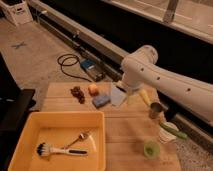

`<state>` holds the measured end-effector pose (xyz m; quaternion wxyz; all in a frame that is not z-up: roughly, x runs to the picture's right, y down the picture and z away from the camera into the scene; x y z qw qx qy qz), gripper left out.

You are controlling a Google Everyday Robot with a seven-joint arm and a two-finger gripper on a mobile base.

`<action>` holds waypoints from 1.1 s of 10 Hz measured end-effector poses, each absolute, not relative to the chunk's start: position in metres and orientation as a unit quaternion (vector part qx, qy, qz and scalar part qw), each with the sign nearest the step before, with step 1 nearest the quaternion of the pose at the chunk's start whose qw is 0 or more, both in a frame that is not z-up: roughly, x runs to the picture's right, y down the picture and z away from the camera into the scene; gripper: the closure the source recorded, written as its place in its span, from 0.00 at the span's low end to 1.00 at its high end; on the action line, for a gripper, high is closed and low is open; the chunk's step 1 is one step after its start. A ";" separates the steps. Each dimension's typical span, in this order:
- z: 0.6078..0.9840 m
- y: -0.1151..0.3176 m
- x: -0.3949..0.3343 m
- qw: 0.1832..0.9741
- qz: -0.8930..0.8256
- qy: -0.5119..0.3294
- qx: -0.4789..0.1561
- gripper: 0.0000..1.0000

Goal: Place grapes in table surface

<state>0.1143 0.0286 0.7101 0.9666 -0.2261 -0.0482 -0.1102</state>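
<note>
The grapes [77,93] are a small dark bunch lying on the wooden table surface [127,131] near its back left edge. An orange cube [93,89] sits just right of them, and a blue block [101,101] lies in front of the cube. My white arm [145,70] reaches in from the right. My gripper [121,88] hangs high at its end over the back middle of the table, right of the cube and well apart from the grapes.
A yellow tray [30,122] at the front left holds a brush [55,149] and a fork [82,137]. A grey cloth [118,96], a yellow object [144,96], a metal cup [155,110], a green cup [151,148] and a white bowl [167,132] lie to the right.
</note>
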 end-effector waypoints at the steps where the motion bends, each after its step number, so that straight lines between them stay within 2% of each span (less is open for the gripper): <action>1: 0.710 0.028 0.117 0.967 -0.109 -0.046 -0.226 0.35; 8: 0.718 0.025 0.141 0.966 -0.097 -0.032 -0.236 0.35; 11: 0.727 0.013 0.124 0.965 -0.120 -0.049 -0.227 0.35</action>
